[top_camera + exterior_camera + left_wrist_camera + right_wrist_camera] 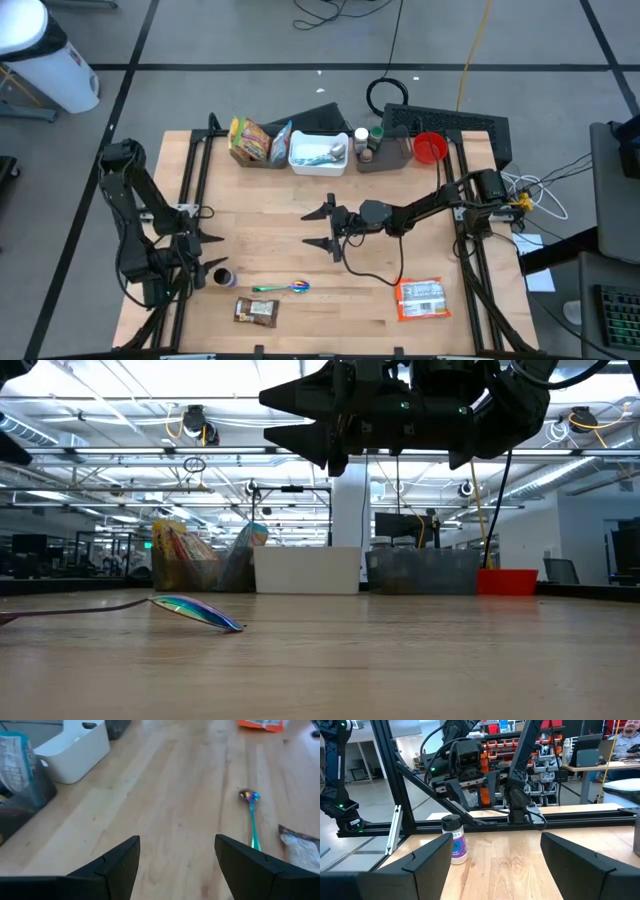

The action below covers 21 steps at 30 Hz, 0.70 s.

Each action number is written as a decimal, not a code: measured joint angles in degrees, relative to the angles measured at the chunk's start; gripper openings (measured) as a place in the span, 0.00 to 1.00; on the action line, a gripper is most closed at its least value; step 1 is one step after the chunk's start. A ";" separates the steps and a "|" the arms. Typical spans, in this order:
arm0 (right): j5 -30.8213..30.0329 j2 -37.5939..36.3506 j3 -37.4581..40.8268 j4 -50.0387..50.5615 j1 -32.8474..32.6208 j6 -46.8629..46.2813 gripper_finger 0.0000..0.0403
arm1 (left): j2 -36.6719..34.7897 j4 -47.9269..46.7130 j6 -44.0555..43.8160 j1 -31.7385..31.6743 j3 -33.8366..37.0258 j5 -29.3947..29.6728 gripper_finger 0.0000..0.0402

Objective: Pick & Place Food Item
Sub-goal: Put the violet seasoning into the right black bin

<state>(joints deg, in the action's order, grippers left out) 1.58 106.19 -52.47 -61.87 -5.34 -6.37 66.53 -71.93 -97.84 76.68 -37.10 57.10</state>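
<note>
Hovering mid-table, right pincer [322, 225] spread wide and empty; left pincer [208, 254] likewise spread, holding nothing.

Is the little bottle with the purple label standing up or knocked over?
Standing up. The bottle sits on its base on the wooden table, cap on top, seen past the right gripper.

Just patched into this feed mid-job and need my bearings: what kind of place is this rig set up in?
Probably a robotics lab or workshop in an open industrial hall: exposed ceiling trusses with strip lights, parts shelves and workstation monitors beyond the wooden table.
</note>
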 joint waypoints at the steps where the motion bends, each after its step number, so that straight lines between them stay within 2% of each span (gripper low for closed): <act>1: 0.00 0.00 0.00 -0.02 0.00 0.00 0.73 | -0.18 -0.27 0.02 -0.60 0.00 0.00 0.66; 8: 0.00 0.00 0.00 -0.02 0.00 0.02 0.73 | -4.31 -1.95 0.51 -4.80 0.00 -0.01 0.65; 14: 0.00 0.00 0.00 -0.03 0.00 0.01 0.73 | -11.59 -1.70 5.77 -6.50 0.00 -0.10 0.71; 21: 0.00 0.00 0.00 -0.06 -0.03 -0.96 0.73 | -18.25 0.49 8.17 -6.53 0.00 -6.64 0.80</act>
<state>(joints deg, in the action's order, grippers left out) 1.58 106.19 -52.47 -61.93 -5.37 -7.33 48.28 -71.45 -89.67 70.15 -37.10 50.46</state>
